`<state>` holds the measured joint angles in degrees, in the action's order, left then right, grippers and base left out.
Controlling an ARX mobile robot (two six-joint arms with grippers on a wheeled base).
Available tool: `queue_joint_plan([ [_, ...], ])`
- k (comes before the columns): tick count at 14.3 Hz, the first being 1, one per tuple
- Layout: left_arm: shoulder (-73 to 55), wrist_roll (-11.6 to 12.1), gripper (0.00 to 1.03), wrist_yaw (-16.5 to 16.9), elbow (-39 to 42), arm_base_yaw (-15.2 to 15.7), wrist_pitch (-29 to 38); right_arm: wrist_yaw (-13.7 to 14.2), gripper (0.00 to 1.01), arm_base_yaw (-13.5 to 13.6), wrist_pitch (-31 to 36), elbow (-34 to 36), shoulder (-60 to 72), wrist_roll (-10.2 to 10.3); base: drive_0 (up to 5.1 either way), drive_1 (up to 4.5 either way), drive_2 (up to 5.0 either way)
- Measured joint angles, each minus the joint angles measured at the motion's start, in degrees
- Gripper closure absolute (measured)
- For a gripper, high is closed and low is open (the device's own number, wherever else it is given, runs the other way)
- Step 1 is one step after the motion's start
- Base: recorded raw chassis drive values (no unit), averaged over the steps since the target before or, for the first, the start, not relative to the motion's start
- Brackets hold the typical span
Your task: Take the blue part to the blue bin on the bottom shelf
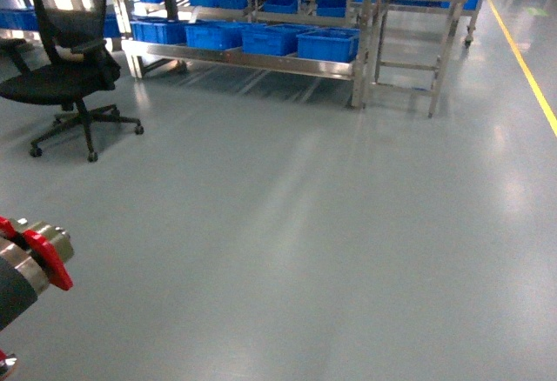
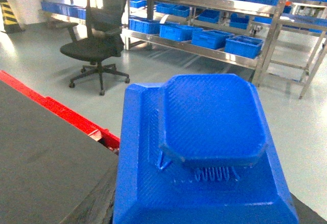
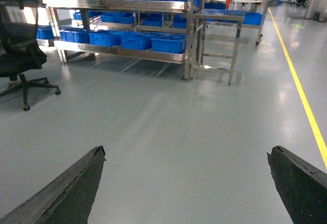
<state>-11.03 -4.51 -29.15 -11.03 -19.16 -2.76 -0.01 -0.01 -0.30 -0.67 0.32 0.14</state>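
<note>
The blue part (image 2: 209, 132), a chunky dark-blue piece with a raised octagonal top, fills the left wrist view. My left gripper (image 2: 202, 208) is shut on it, and the dark left finger (image 2: 51, 168) lies against its side. Only the left arm's red and metal wrist (image 1: 39, 255) shows in the head view. My right gripper (image 3: 186, 155) is open over bare floor, nothing between its fingers. Far ahead, the bottom shelf (image 1: 261, 61) of a steel rack carries a row of blue bins (image 1: 327, 44), also seen as blue bins (image 2: 244, 46) and blue bins (image 3: 168, 43).
A black office chair (image 1: 65, 68) stands on the left between me and the rack. A steel step stand (image 1: 416, 42) sits right of the rack. A yellow floor line (image 1: 526, 68) runs along the right. Grey floor (image 1: 287, 224) stretches up to the shelf.
</note>
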Motion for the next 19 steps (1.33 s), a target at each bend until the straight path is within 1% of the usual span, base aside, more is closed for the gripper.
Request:
queue_joint_plan([
  [15,0.0,-0.02,0.6,0.0,0.0,0.0,0.02,0.0,0.03,0.0,0.0,0.0,0.0,0.0,-1.6,-1.6,-1.6],
  [19,-0.11,-0.02,0.6,0.17,0.0,-0.13,0.02,0.04,0.03,0.0,-0.02,0.0,0.0,0.0,-0.3,-0.32,-0.3],
])
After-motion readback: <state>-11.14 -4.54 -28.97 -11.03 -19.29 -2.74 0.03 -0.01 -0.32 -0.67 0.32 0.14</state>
